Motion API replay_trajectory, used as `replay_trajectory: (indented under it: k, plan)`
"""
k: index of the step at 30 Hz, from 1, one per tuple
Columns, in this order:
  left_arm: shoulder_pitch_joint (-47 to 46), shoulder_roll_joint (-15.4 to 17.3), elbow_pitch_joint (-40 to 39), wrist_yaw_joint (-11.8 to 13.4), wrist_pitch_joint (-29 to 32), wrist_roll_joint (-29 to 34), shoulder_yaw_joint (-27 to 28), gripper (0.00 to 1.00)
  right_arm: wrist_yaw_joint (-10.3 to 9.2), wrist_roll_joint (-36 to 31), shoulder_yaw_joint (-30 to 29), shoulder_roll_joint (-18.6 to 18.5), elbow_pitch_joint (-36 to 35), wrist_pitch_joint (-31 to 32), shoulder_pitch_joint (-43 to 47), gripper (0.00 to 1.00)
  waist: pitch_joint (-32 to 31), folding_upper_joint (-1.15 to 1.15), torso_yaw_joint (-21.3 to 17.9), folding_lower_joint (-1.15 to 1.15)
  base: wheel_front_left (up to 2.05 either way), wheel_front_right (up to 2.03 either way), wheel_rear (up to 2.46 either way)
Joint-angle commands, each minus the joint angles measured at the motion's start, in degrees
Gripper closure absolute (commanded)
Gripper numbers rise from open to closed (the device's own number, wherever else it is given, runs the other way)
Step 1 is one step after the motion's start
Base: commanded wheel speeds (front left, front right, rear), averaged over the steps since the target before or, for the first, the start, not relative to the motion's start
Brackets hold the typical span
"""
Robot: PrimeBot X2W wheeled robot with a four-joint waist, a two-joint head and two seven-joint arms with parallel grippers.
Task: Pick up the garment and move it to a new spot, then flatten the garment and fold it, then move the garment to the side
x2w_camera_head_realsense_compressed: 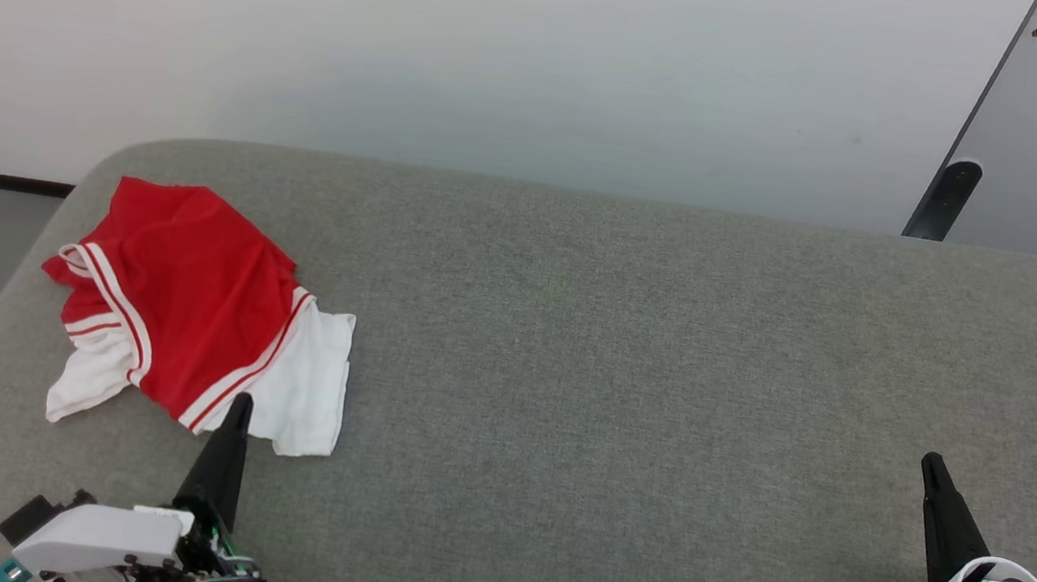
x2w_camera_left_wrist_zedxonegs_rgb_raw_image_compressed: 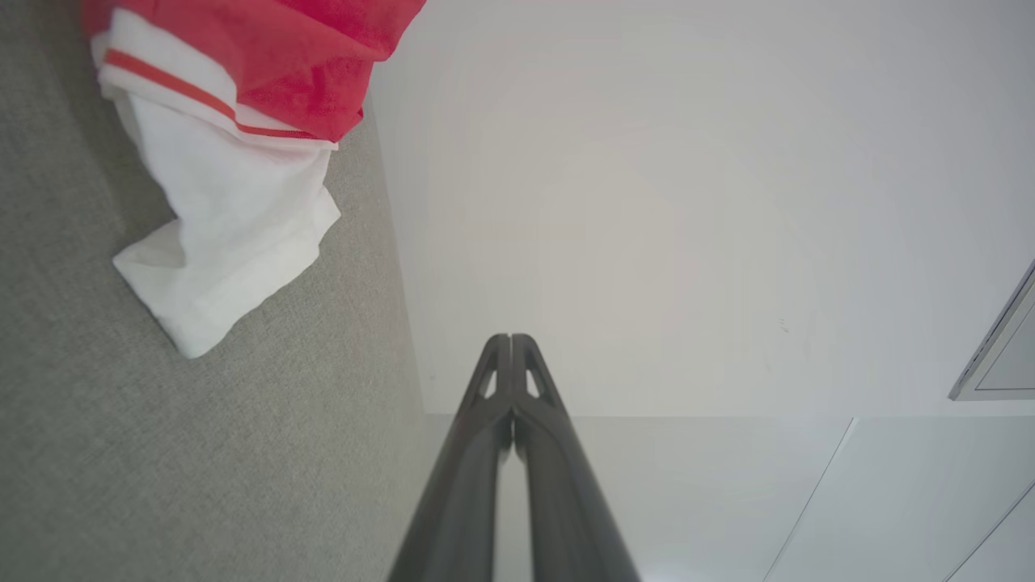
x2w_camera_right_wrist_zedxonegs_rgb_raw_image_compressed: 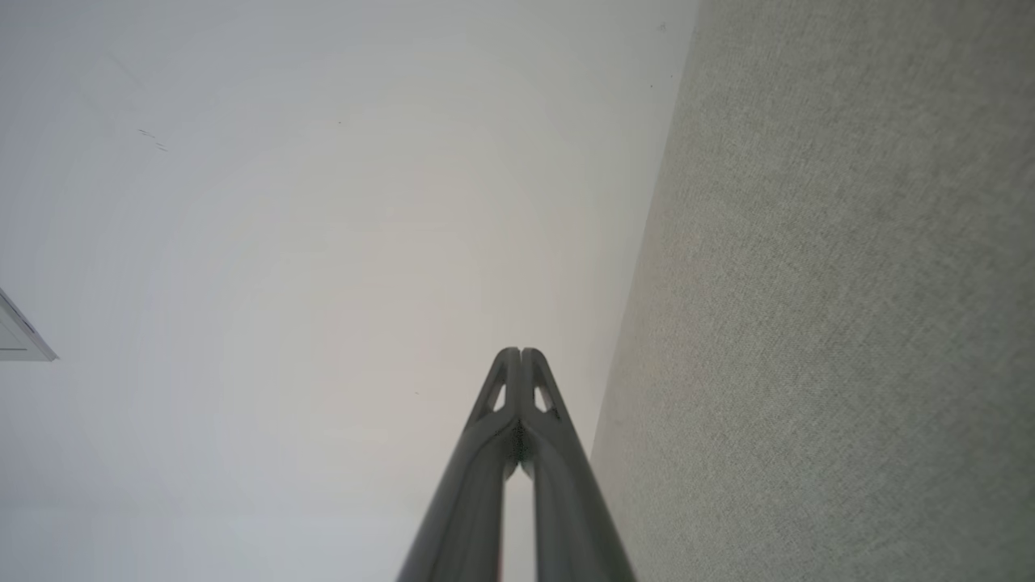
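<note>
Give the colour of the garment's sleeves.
The sleeves of the garment are white, with red-striped seams; clearest in the head view.

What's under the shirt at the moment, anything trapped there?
The shirt lies crumpled on the grey fabric surface, which shows around it. Whatever is beneath the red body and white sleeves is covered by cloth and cannot be seen.

Grey fabric surface [x2w_camera_head_realsense_compressed: 627, 360] — crumpled garment [x2w_camera_head_realsense_compressed: 189, 305] lying at its left end.
</note>
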Motion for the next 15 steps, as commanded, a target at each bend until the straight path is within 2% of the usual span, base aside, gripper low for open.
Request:
replay_trajectory:
  k: [1, 15]
  plan:
    - [-0.6, 0.1, 0.1, -0.4, 0.0, -0.2, 0.1, 1.00, 0.04, 0.3, 0.2, 0.2, 0.0, 0.0, -0.1, 1.00, 0.0, 0.00, 0.0, 0.00, 0.00, 0.00, 0.00]
    - [-0.6, 0.1, 0.1, -0.4, 0.0, -0.2, 0.1, 1.00, 0.05, 0.3, 0.2, 0.2, 0.0, 0.0, -0.1, 1.00, 0.0, 0.00, 0.0, 0.00, 0.00, 0.00, 0.00]
